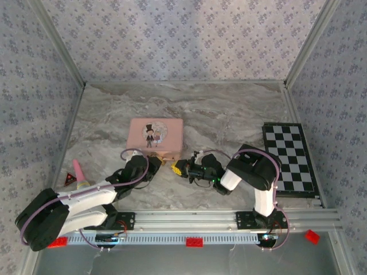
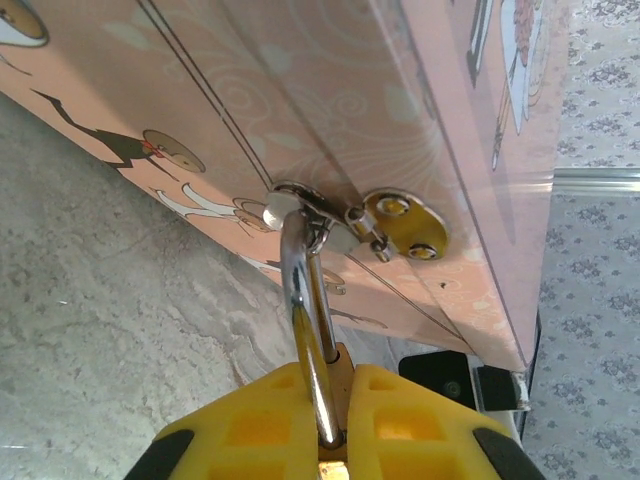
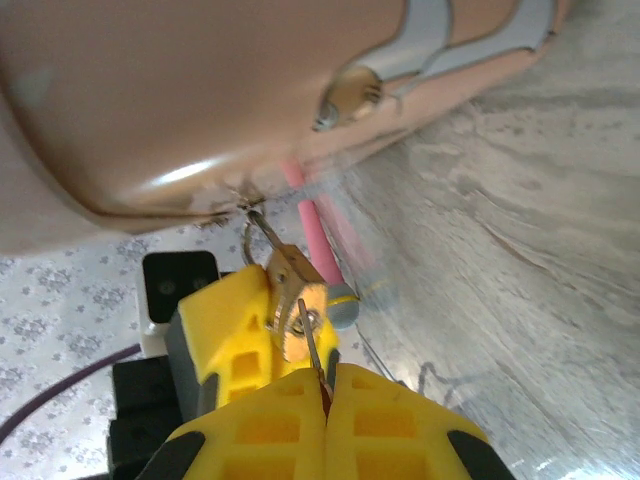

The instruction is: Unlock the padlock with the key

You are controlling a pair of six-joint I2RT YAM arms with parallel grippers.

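- Nearest, in the right wrist view: right gripper [image 3: 325, 385] pressed together on the key [image 3: 311, 345], with the thin grey blade poking out past the fingertips.
- Just beyond the blade: the brass padlock [image 3: 290, 295], with one yellow finger of the left gripper [image 2: 335, 385] alongside the brass.
- Key tip at the padlock's lower face. Hard to say in this blurred view whether it is inside the keyhole or merely touching beside it.
- From the left wrist: jaws closed tight on the padlock body. The silvery shackle [image 2: 298, 290] rises out between them and hooks through the clasp [image 2: 405, 225] on the front of the box [image 2: 420, 90].
- No sign of the shackle sprung, so judged locked and hanging from the clasp.
- From above: both grippers nose to nose at the near edge of the box on the table [image 1: 229, 109], left arm reaching in from the left and right arm from the right.
- Farther out to the sides: cone [image 1: 78, 170] near the left wall and checkerboard [image 1: 289, 157] at the right, both well apart from the work.
- Done, judging by how things lie: key in the grip, padlock steadied, and the two brought together.
- Left to do: seat the blade fully, turn it, and free the shackle.
- Judged roughly midway, with the fine part ahead. Needs close alignment of blade and keyhole while the padlock is held from swinging on the clasp.
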